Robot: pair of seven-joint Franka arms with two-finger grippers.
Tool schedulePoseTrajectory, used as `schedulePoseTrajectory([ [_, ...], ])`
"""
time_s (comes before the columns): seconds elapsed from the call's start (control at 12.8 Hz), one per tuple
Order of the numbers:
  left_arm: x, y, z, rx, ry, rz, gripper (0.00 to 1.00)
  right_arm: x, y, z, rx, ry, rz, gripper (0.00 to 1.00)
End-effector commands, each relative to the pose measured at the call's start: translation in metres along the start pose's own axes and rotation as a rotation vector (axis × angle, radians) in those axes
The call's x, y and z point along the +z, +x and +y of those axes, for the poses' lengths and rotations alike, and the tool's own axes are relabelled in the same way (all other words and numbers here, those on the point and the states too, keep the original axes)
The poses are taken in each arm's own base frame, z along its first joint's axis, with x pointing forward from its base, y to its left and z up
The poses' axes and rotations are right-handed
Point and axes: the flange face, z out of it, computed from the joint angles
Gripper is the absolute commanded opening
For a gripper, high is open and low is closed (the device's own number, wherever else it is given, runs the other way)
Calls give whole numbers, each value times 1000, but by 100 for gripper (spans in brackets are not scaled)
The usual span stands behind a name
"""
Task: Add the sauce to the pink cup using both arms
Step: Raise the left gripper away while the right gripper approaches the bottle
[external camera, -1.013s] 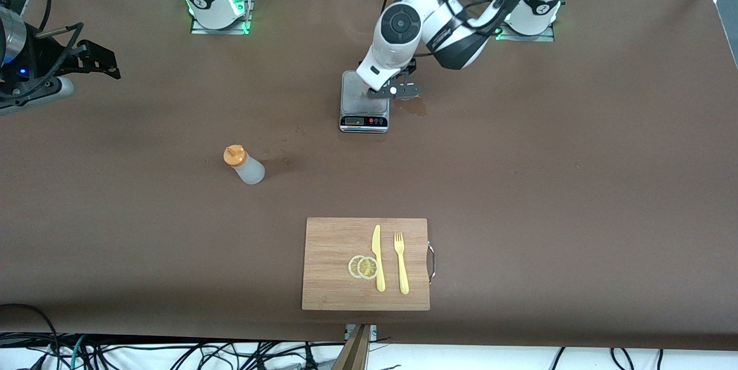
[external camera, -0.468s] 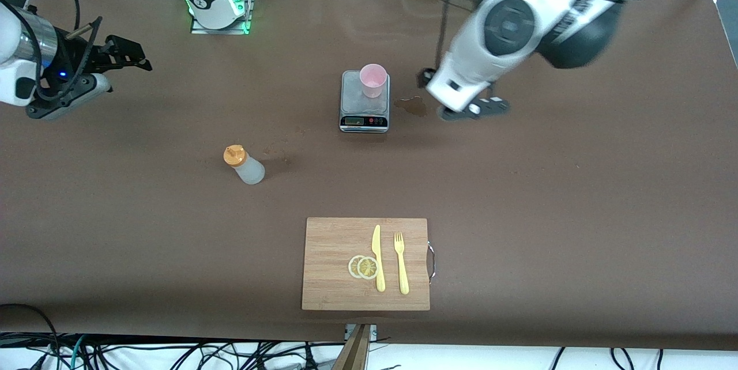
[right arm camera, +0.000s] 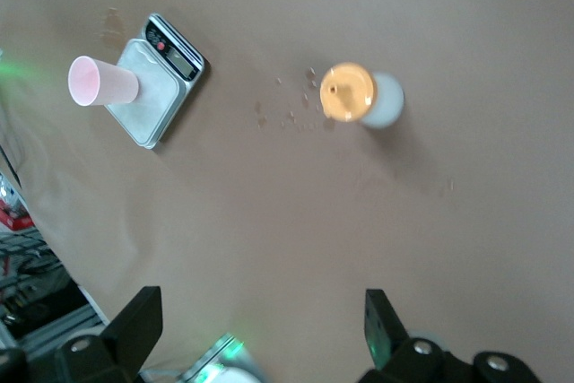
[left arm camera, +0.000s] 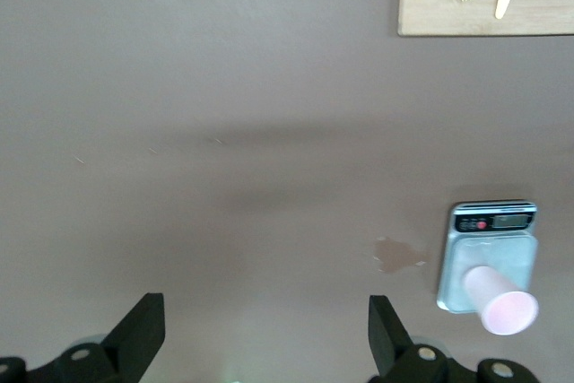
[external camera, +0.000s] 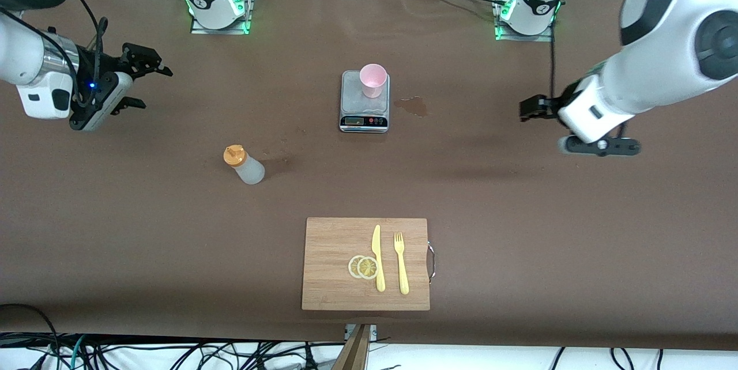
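Cutlery lies nearest the front camera: a yellow knife (external camera: 377, 257) and fork (external camera: 400, 263) beside two lemon slices (external camera: 363, 267) on a wooden cutting board (external camera: 334, 286). Farther back, toward the right arm's end, the sauce (external camera: 244, 165) stands upright on the brown bench (external camera: 519, 214). Farther still, mid-bench, the pink cup (external camera: 373, 80) stands on a grey kitchen scale (external camera: 364, 114), a small stain (external camera: 412, 105) beside it. The left gripper (external camera: 562, 122) hangs over bare bench, fingers (left arm camera: 143, 334) apart and empty. The right gripper (external camera: 138, 76) hovers over its own end, fingers (right arm camera: 139, 320) apart, empty.
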Motion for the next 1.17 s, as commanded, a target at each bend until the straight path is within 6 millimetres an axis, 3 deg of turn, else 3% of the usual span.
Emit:
schedulePoseTrajectory([
  [0.0,-19,-46,-27,60,76,89,100,26,-22,19,-117,43,75,100],
  [0.39,-13,-45,-41,41,81,88,100,97,-40,87,-359,139,191,100],
  [0.62,-19,-42,-34,43,79,103,100,150,-50,132,-530,215,336,100],
  [0.86,-21,-43,-27,50,78,107,100,205,-56,163,-660,252,480,100],
  [1.01,-20,-43,-29,51,78,100,100,253,-53,178,-718,320,624,100],
  [1.09,-19,-43,-29,54,79,95,100,261,-44,180,-780,325,675,100],
])
